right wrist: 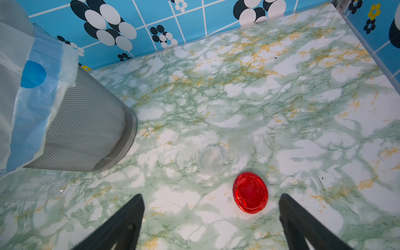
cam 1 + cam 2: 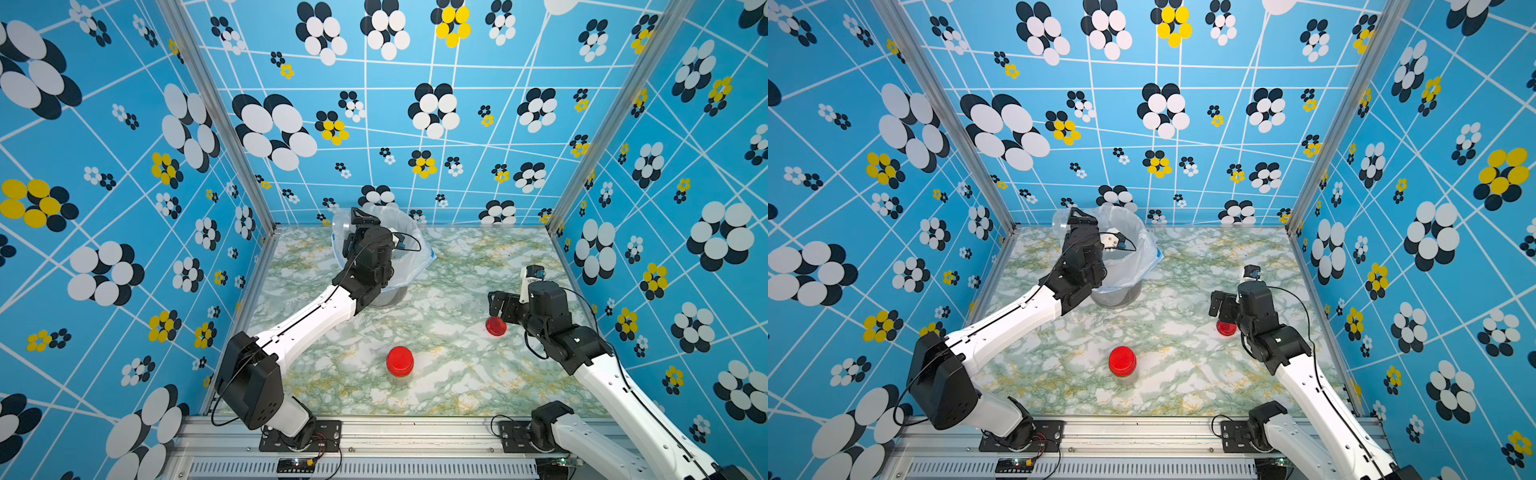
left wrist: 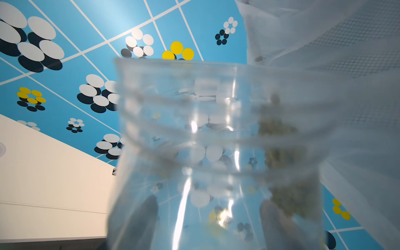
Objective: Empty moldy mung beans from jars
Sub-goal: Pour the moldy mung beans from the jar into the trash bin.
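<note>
My left gripper [image 2: 359, 216] [image 2: 1077, 216] is shut on a clear lidless jar [image 3: 216, 140], held tilted over the far rim of the bin. In the left wrist view [image 3: 208, 216] the jar fills the frame, and my dark fingers [image 3: 142, 216] show through its wall. Olive-green mung beans [image 3: 281, 151] lie along one side of it. A second jar with a red lid [image 2: 400, 361] [image 2: 1122, 361] stands upright at the front middle of the table. My right gripper [image 2: 496, 303] [image 2: 1217, 303] [image 1: 211, 207] hangs open above the table, right by a loose red lid [image 2: 496, 326] [image 2: 1226, 328] [image 1: 250, 192].
The mesh bin [image 1: 86, 129], lined with a white plastic bag [image 2: 415, 257] [image 2: 1133, 249], stands at the back middle of the marble-patterned table. A clear round lid [image 1: 211, 159] lies flat between the bin and the red lid. Patterned walls close in three sides.
</note>
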You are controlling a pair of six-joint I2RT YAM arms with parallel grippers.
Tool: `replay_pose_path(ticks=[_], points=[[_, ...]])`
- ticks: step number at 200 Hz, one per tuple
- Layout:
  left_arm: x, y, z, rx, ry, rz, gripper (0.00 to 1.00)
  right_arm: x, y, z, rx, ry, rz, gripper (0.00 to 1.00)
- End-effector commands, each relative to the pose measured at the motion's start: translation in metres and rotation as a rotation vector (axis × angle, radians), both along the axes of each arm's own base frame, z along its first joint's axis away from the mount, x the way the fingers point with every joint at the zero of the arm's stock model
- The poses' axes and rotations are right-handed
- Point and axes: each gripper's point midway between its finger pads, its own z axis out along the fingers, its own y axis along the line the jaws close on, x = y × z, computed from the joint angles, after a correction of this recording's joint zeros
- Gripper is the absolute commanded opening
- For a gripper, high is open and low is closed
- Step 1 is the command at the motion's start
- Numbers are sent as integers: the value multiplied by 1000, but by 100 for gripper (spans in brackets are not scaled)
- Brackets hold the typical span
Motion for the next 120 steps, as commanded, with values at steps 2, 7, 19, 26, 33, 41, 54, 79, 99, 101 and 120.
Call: replay_pose_path(ticks=[2, 7, 19, 26, 33, 41, 54, 79, 99, 101, 120], points=[[-3, 5, 28, -46, -66, 0, 29, 3, 4, 11, 24, -32, 6, 99], [-3, 5, 32, -51, -74, 1, 29, 3, 4, 13, 25, -35, 6, 99], [-3, 5, 38, -55, -83, -4, 29, 2, 3, 13, 21, -36, 3, 99], [-3, 4, 38, -56, -84, -6, 29, 2, 3, 13, 22, -39, 3, 99], [-2, 4, 35, -53, -79, -4, 29, 2, 3, 13, 22, -38, 3, 99], [-1, 4, 29, -46, -66, -4, 29, 2, 3, 13, 22, -36, 2, 99], [-1, 3, 9, -24, -15, -6, 29, 2, 3, 11, 26, -34, 2, 99], [-5, 8, -10, -103, 45, 22, 29, 1, 3, 9, 24, -29, 5, 99], [-23, 11, -10, -402, 163, 47, 31, 1, 2, 10, 17, -31, 4, 99], [-26, 9, -11, -439, 185, 41, 32, 1, 2, 10, 16, -29, 4, 99], [-44, -9, 1, -719, 267, -8, 32, 1, 2, 10, 17, -34, 3, 99]])
